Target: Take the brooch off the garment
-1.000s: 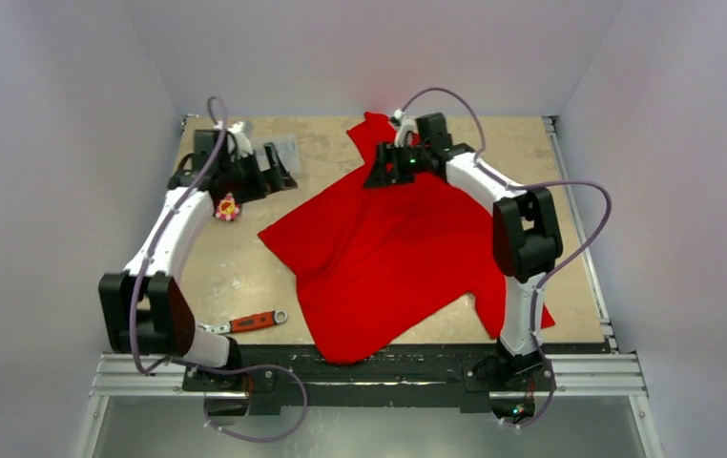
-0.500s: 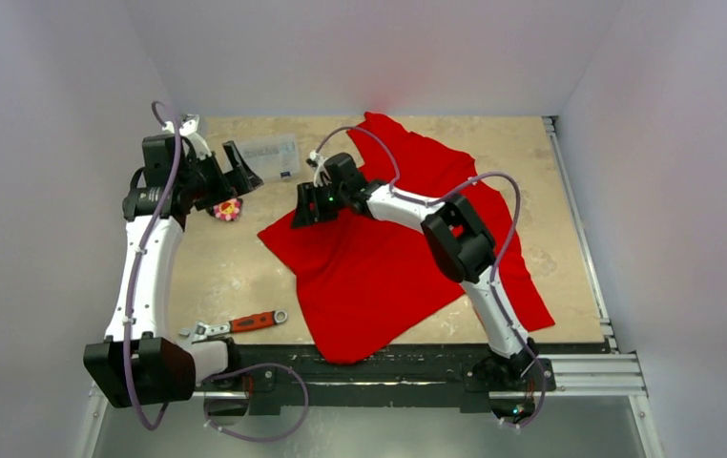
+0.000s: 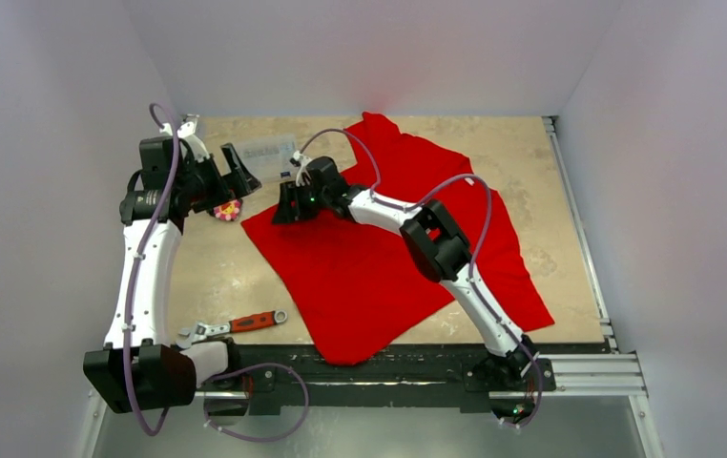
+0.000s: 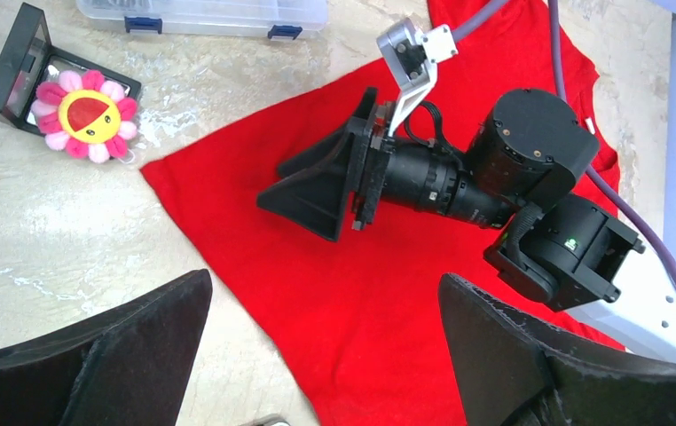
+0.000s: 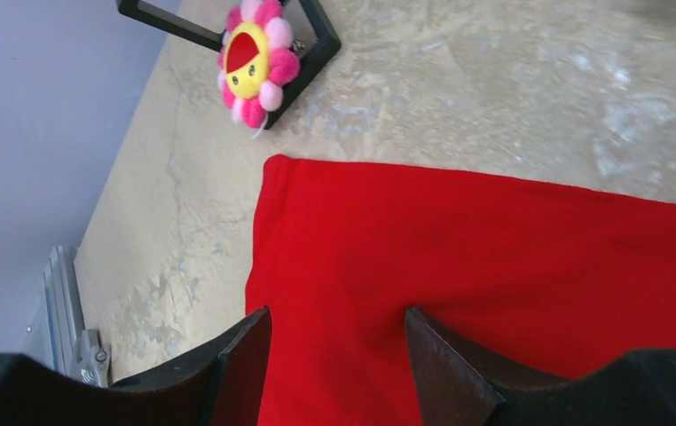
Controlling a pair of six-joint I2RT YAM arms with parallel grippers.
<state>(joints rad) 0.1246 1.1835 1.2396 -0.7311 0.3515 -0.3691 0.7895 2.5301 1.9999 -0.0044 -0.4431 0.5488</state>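
Red cloth fills the gap between the jaws of the right gripper (image 5: 334, 321), which stand partly apart over the far-left corner of the garment (image 3: 388, 258). We cannot tell whether they touch it, but we judge they have just pulled it to the left and are letting go. Just left of that corner the brooch (image 4: 86, 114) rests on a small black tray (image 4: 6, 64), off the cloth. Nearby hangs the left gripper (image 4: 324, 284), gaping and empty.

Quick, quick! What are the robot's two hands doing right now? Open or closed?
Left gripper: open, holding nothing.
Right gripper: open, jaws apart over the red T-shirt.
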